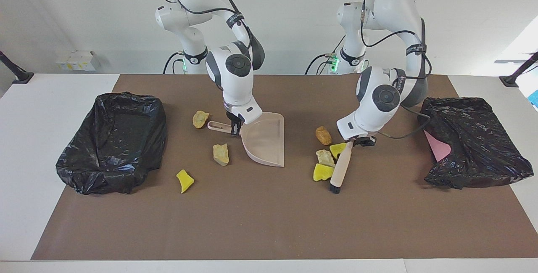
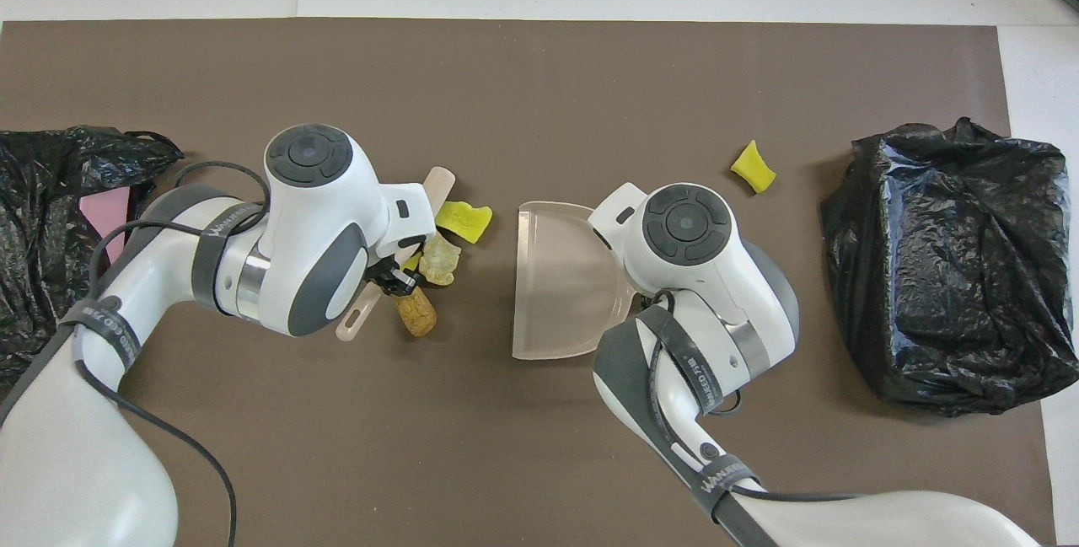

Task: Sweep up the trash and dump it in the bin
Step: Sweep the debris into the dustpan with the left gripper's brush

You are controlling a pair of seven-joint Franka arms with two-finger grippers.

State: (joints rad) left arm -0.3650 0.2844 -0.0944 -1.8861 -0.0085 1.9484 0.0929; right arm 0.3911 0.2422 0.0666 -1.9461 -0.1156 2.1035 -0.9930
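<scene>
My left gripper [image 1: 357, 141] [image 2: 396, 281] is shut on the handle of a beige brush [image 1: 341, 165] [image 2: 437, 185] whose bristles rest on the mat. Bunched against the brush are two yellow foam bits [image 1: 323, 172] [image 2: 464, 221], a tan chunk [image 1: 324, 156] [image 2: 440, 260] and the orange-brown lump [image 1: 323, 135] [image 2: 415, 315]. My right gripper [image 1: 234, 128] is shut on the handle of the pale pink dustpan [image 1: 265, 142] [image 2: 556, 286], which lies flat with its mouth facing this pile. More trash lies beside the dustpan toward the bin: two tan chunks [image 1: 200, 119] [image 1: 221, 154] and a yellow bit [image 1: 185, 180] [image 2: 753, 166].
The bin [image 1: 155, 134] [image 2: 944, 269], lined with a black bag, stands at the right arm's end of the brown mat. A crumpled black bag [image 1: 475, 147] [image 2: 42, 235] with a pink sheet [image 1: 439, 149] lies at the left arm's end.
</scene>
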